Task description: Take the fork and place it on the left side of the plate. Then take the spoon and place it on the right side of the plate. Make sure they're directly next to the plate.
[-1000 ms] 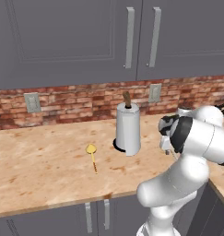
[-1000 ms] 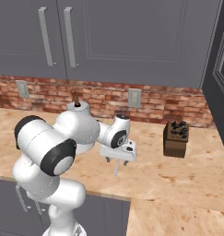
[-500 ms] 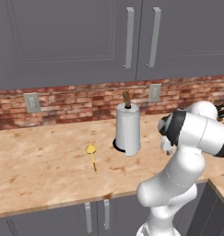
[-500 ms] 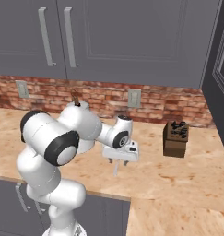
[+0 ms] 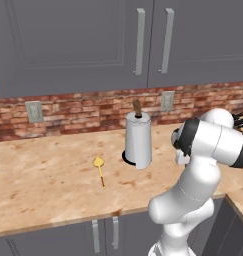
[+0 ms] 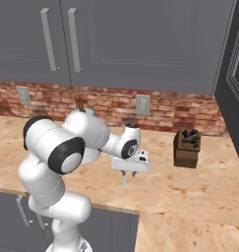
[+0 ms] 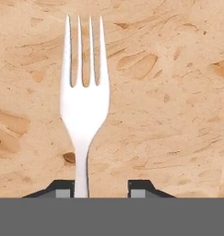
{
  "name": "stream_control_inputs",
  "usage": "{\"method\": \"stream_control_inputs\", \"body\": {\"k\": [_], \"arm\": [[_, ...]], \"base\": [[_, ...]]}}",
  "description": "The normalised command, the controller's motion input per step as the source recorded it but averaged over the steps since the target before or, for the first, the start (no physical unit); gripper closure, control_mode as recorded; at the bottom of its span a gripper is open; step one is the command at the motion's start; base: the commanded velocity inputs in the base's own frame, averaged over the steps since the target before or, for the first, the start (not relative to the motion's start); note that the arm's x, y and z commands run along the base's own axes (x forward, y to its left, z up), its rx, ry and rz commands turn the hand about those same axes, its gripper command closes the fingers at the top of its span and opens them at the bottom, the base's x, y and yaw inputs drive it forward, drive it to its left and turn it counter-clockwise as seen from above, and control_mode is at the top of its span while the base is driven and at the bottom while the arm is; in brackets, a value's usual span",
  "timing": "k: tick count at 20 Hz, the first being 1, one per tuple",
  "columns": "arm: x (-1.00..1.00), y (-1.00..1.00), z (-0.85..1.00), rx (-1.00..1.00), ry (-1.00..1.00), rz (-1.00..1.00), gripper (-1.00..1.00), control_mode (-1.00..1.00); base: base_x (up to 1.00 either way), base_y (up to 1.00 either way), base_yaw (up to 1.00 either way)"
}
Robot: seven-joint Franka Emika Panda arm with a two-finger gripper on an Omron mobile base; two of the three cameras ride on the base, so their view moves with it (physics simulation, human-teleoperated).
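Thin white fork (image 7: 84, 106) lies flat on the speckled tan stone counter (image 7: 168, 92), handle between the two dark finger tips of the gripper (image 7: 100, 189), against one tip with a gap to the other; whether it's clamped, can't tell. Step: grabbing fork. Next: firm pinch, lift, carry to plate's left side. Yellow-gold spoon (image 5: 99, 170) waits beside the white cylindrical canister (image 5: 138, 140); brick backsplash (image 5: 83, 107), grey cabinets (image 5: 68, 45) behind.

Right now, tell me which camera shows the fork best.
The hand view: the fork lies flat on the counter, tines and neck plain, its handle running down between the fingertips. In the right base view it is a thin sliver under the gripper. In the left base view the arm covers it.
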Motion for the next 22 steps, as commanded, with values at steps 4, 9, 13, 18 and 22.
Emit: {"method": "stream_control_inputs", "body": {"k": [4, 9, 13, 18, 22], "arm": [[-0.03, 0.27, -0.48, -0.06, -0.08, 0.01, 1.00, -1.00], [-0.06, 0.08, -0.15, -0.03, -0.10, 0.00, 1.00, -1.00], [-0.05, 0.00, 0.00, 0.00, -0.01, 0.00, 1.00, -1.00], [-0.15, -0.03, 0.16, 0.00, 0.00, 0.00, 1.00, -1.00], [-0.50, -0.09, 0.55, 0.00, -0.03, 0.00, 1.00, -1.00]], "base": [[0.00, 0.00, 0.00], [0.00, 0.00, 0.00], [0.00, 0.00, 0.00], [0.00, 0.00, 0.00], [0.00, 0.00, 0.00]]}}
